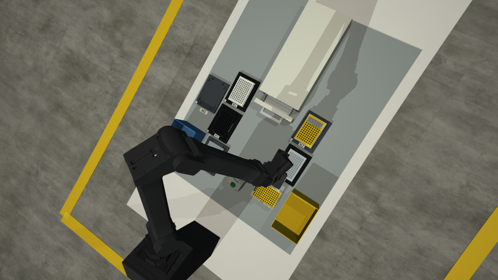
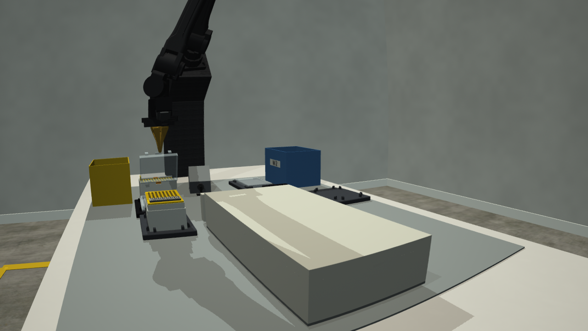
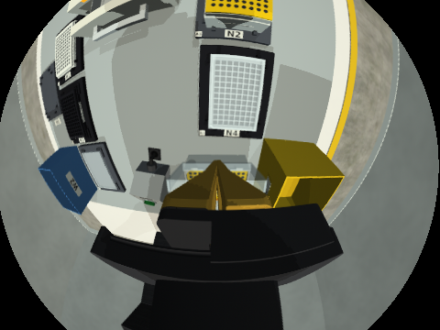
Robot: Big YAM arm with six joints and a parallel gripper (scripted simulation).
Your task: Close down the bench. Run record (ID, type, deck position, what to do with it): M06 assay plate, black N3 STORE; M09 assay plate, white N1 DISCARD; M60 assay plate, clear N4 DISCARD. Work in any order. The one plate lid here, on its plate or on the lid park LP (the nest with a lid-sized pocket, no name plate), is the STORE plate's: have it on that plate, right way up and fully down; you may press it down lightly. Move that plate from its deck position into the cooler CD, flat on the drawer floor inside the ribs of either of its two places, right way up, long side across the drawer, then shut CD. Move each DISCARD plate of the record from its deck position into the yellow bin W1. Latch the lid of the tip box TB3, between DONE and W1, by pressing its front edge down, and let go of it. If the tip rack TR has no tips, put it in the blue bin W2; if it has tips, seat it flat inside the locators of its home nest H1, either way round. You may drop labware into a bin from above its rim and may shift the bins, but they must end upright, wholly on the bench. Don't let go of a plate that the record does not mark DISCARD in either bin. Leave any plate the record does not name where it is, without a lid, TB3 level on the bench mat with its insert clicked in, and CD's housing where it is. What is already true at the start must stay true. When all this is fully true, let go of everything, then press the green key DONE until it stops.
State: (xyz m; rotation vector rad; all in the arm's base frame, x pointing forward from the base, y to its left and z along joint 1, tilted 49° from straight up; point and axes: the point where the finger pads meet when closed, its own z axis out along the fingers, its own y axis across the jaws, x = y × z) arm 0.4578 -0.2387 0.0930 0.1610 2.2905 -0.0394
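Observation:
My gripper [image 2: 158, 147] [image 3: 216, 166] is shut and empty. It hangs just above the upright open lid [image 2: 158, 164] of tip box TB3 [image 1: 266, 195] [image 2: 156, 179]. The clear plate [image 1: 297, 164] [image 3: 237, 92] lies at N4, the white plate [image 1: 241, 91] [image 3: 64, 46] at N1 and the black plate [image 1: 224, 122] [image 3: 76, 110] at N3, without a lid. The plate lid [image 1: 217, 145] [image 2: 251, 182] [image 3: 103, 165] lies on LP. Tip rack TR [image 1: 309, 130] [image 2: 163, 196] stands at N2 with tips at one end. The DONE key [image 1: 232, 184] is beside TB3.
Cooler CD [image 1: 306, 55] [image 2: 312, 238] has its drawer [image 1: 275, 108] [image 3: 123, 0] pulled out. Yellow bin W1 [image 1: 295, 216] [image 2: 110, 181] [image 3: 300, 180] stands right of TB3. Blue bin W2 [image 1: 188, 128] [image 2: 292, 166] [image 3: 68, 180] is by LP. Nest H1 [image 1: 211, 92] [image 2: 339, 194] holds nothing.

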